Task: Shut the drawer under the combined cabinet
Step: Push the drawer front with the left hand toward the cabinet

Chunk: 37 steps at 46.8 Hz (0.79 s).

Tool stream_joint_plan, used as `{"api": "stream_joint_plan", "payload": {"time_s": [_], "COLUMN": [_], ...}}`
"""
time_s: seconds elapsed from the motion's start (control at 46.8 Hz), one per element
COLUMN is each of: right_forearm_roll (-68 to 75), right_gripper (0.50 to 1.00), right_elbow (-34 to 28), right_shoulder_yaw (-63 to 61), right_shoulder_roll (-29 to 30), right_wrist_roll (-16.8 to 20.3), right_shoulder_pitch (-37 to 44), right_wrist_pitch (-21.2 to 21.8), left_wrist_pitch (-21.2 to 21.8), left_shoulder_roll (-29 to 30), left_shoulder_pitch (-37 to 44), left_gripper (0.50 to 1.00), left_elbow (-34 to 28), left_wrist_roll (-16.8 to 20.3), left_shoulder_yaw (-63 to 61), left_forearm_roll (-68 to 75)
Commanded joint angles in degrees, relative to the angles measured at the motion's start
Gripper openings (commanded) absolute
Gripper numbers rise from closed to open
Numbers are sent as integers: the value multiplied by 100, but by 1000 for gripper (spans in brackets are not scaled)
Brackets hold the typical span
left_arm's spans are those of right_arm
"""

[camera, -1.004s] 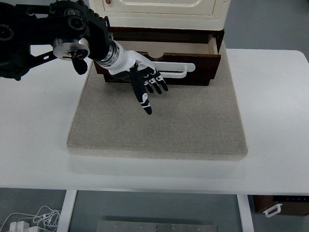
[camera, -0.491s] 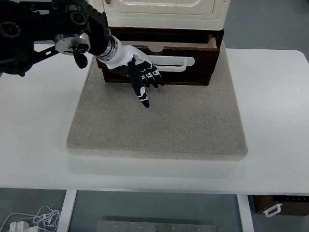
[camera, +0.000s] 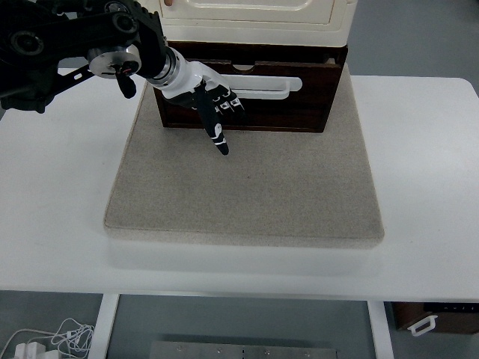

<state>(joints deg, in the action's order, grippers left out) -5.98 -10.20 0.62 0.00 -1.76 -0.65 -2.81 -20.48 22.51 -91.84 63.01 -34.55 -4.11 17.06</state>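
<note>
While its top is being cropped at twelve o'clock, one cabinet is showing one drawer, one left hand pressing it with relaxed, empty fingers.

Cabinet top cut by upper edge; left hand perhaps touching drawer front.

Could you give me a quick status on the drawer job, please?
Left hand open, flat against drawer front. Drawer nearly shut under cabinet. Right hand out of view. Nothing in the way on the mat.
</note>
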Motion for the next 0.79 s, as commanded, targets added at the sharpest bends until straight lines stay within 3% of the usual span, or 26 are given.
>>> {"api": "stream_joint_plan", "payload": {"time_s": [0.0,0.342,0.769], "right_forearm_roll": [0,0,0], "right_gripper": [952,952,952], "right_elbow": [0,0,0], "right_shoulder_yaw": [0,0,0], "right_shoulder_roll": [0,0,0], "right_wrist_roll": [0,0,0], "right_shoulder_pitch": [-5,-5,-5], "right_wrist_pitch": [0,0,0], "left_wrist_pitch": [0,0,-18], "left_shoulder_roll": [-10,-221,-221], "left_shoulder_pitch": [0,8,96], "left_gripper": [1000,1000,1000], "left_elbow": [-43,-571,-711], "left_wrist_roll": [9,62,80], "left_shoulder_yaw": [15,68,129], "left_forearm_roll": [8,78,96]}}
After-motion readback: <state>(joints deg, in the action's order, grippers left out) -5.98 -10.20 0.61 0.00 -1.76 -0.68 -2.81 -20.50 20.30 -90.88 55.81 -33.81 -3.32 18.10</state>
